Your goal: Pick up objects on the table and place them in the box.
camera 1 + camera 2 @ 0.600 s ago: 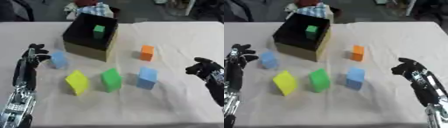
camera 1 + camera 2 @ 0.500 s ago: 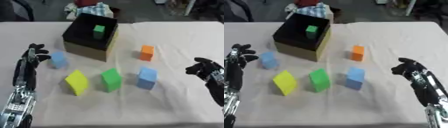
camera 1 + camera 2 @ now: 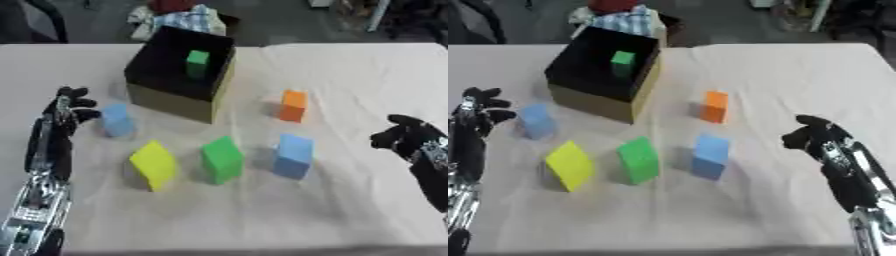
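Left eye view. The black box (image 3: 179,67) stands at the far centre-left of the white-covered table (image 3: 350,70), open at the top, with one small green block (image 3: 198,62) already inside. Five blocks remain on the cloth: a pale blue block (image 3: 116,120) just left of the box's near corner, a yellow block (image 3: 154,164) and a green block (image 3: 221,159) side by side nearer me, a blue block (image 3: 293,155) to their right, and an orange block (image 3: 293,105) further back, right of the box. My left hand (image 3: 66,107) is at the left edge, just beside the pale blue block; its fingers look loosely curled and it has hold of nothing. It does not touch the block.

Right eye view. My right hand (image 3: 815,137) sits at the right, apart from the blue and orange blocks, fingers curled inward and empty. A heap of cloth (image 3: 619,17) lies beyond the box, off the work.

Assessment: the task is early, one block in and five out, and I am between picks, both hands still. The left hand is best placed. The next move calls for spreading its fingers, closing them round the pale blue block, then lifting clear of the box wall before release.
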`<state>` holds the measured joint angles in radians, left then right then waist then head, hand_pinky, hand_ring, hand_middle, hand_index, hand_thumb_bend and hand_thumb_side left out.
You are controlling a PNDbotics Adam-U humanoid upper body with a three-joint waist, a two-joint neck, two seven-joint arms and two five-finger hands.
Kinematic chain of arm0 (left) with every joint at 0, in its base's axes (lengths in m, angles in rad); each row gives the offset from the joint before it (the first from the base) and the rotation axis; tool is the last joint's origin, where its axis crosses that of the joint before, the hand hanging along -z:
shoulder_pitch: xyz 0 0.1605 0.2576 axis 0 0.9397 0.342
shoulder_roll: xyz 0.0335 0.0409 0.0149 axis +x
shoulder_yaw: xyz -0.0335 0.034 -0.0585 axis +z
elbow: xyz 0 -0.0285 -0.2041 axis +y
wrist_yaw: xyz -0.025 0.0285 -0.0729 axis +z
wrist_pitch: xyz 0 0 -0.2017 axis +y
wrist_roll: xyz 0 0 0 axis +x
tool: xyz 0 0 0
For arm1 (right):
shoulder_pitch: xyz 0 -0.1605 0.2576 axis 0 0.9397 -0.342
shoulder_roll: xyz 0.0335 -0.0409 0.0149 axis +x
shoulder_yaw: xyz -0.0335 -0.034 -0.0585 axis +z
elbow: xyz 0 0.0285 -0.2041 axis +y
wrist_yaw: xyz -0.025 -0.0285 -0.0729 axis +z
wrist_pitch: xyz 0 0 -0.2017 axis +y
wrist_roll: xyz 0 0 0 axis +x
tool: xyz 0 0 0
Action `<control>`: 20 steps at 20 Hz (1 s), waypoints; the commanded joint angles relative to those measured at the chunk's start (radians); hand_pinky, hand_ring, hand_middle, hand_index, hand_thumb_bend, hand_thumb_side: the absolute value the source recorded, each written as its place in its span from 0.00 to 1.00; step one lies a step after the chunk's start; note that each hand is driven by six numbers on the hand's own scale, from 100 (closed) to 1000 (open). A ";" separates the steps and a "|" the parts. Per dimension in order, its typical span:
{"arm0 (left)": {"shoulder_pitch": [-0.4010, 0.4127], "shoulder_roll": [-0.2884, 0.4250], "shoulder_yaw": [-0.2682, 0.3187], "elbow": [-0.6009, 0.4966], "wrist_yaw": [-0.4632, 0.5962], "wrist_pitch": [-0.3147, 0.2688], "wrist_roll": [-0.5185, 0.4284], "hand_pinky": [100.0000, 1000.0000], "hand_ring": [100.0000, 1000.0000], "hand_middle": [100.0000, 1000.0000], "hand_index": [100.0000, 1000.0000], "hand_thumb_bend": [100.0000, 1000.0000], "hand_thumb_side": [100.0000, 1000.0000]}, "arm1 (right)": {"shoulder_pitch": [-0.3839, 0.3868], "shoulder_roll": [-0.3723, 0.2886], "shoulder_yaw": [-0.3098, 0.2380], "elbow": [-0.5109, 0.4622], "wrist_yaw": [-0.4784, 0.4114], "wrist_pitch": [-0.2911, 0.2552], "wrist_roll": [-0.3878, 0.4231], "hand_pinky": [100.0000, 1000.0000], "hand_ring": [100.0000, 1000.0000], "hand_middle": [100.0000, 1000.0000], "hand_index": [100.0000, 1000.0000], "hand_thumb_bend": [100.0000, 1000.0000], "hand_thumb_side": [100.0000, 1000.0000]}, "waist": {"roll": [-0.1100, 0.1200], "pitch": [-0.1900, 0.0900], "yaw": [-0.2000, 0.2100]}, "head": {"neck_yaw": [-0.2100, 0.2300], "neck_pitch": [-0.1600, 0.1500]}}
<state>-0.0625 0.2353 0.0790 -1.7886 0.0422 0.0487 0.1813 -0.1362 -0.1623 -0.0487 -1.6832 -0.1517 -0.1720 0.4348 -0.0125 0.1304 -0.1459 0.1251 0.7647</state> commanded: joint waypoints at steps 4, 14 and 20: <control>-0.050 0.071 0.028 -0.017 -0.085 0.002 -0.036 0.80 0.62 0.59 0.77 0.00 0.80 | -0.009 -0.010 -0.004 -0.013 0.006 -0.001 0.002 0.70 0.68 0.54 0.79 0.00 0.67 | 0.003 -0.003 -0.003 | -0.005 0.005; -0.238 0.377 -0.040 0.119 -0.437 0.028 -0.357 0.85 0.73 0.74 0.87 0.12 0.51 | -0.003 -0.017 -0.006 -0.010 0.012 -0.001 0.001 0.70 0.68 0.54 0.79 0.00 0.67 | 0.014 -0.012 -0.011 | -0.017 0.005; -0.376 0.530 -0.154 0.269 -0.550 -0.045 -0.604 0.84 0.75 0.79 0.92 0.36 0.51 | 0.003 -0.024 -0.005 -0.006 0.016 -0.001 0.005 0.70 0.68 0.54 0.79 0.00 0.68 | 0.021 -0.022 -0.015 | -0.016 0.005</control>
<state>-0.4192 0.7049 -0.0600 -1.5380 -0.4858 0.0167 -0.3799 -0.1292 -0.1635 -0.0489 -1.6806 -0.1414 -0.1714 0.4357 -0.0068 0.1290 -0.1600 0.1119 0.7649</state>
